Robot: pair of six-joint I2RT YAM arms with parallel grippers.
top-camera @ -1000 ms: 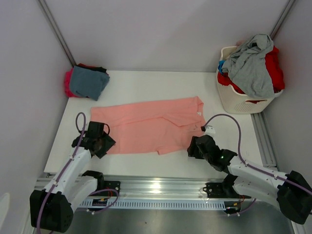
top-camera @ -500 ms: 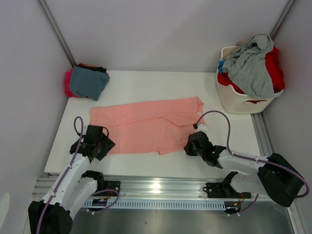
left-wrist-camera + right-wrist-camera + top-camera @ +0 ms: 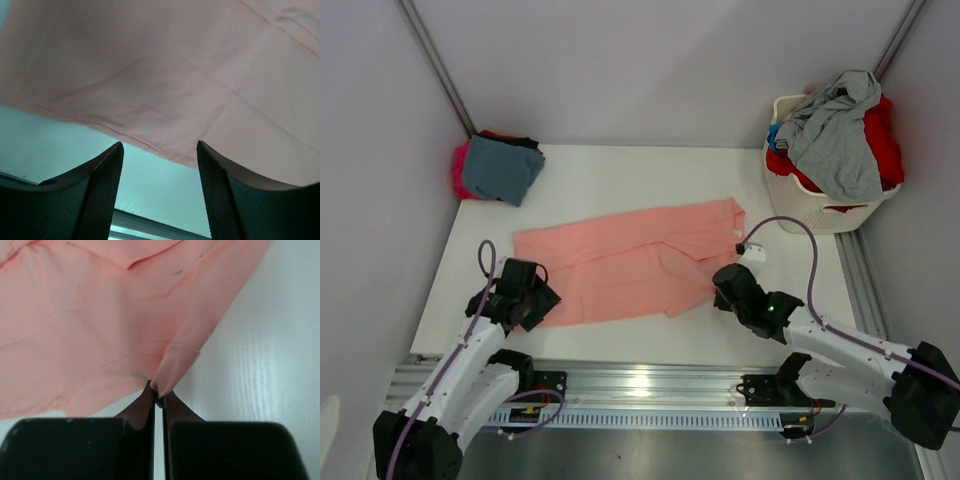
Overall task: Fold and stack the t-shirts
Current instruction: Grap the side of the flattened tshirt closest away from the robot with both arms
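A salmon-pink t-shirt (image 3: 630, 265) lay spread flat across the middle of the white table (image 3: 620, 185), its length running from the left side towards the right, with creases near its right end. The right gripper (image 3: 158, 392) had its jaws pressed together on a small fold of cloth at the cuff of a sleeve, at the garment's near right edge, the pinched cuff lifted slightly off the table in the right wrist view. The left gripper (image 3: 159, 148) stood at the shirt's near left corner with its fingers (image 3: 102, 190) wide apart and nothing held; the hem crossed the gap just at the tips, with bare table below it. At the far left corner of the table sat a small pile of folded shirts, a teal-blue shirt (image 3: 500, 168) on top, a magenta shirt (image 3: 460, 172) showing at its left edge and a black shirt (image 3: 523, 143) at its back. At the far right stood a white slotted laundry basket (image 3: 798, 208), heaped with a grey shirt (image 3: 835, 135) draped over a red shirt (image 3: 886, 140).
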